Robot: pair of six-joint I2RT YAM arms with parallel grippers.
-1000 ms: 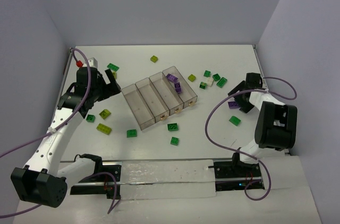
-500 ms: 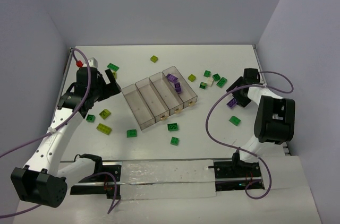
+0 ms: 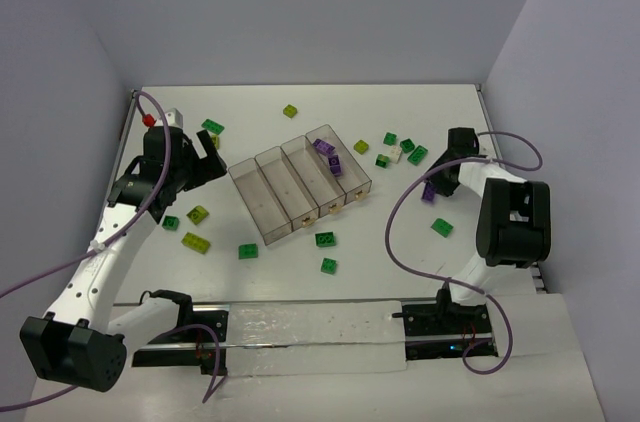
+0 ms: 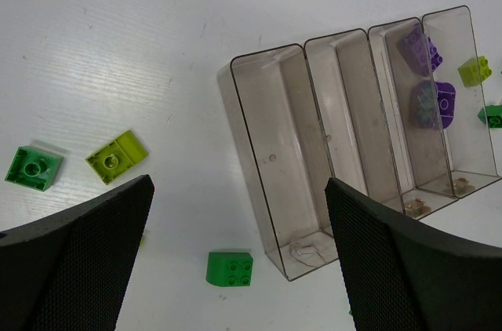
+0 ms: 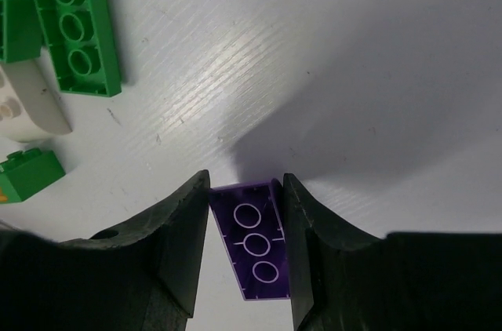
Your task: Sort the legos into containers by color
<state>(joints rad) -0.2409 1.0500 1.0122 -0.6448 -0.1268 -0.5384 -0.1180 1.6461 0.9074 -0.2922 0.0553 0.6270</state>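
My right gripper (image 5: 247, 205) is shut on a purple lego (image 5: 257, 251), gripped across its narrow sides with its hollow underside facing the camera, just above the table. From above, this gripper (image 3: 437, 185) and the purple lego (image 3: 429, 192) are right of the containers (image 3: 258, 204), a clear smoky tray of several compartments. Two purple legos (image 3: 325, 147) lie toward the tray's right end. My left gripper (image 4: 239, 182) hangs open above the table left of the containers (image 4: 259, 135), over a green lego (image 4: 230, 267).
Green legos (image 3: 417, 154) and a white one (image 3: 394, 153) lie just beyond the right gripper, and another green lego (image 3: 442, 227) lies nearer. Yellow-green legos (image 3: 196, 242) and a green lego (image 3: 248, 251) lie left of and in front of the tray. Walls close the table's left, far and right sides.
The right gripper's fingers have closed onto the purple lego, and the gripper has shifted slightly left and farther away with it. The left arm has not moved.
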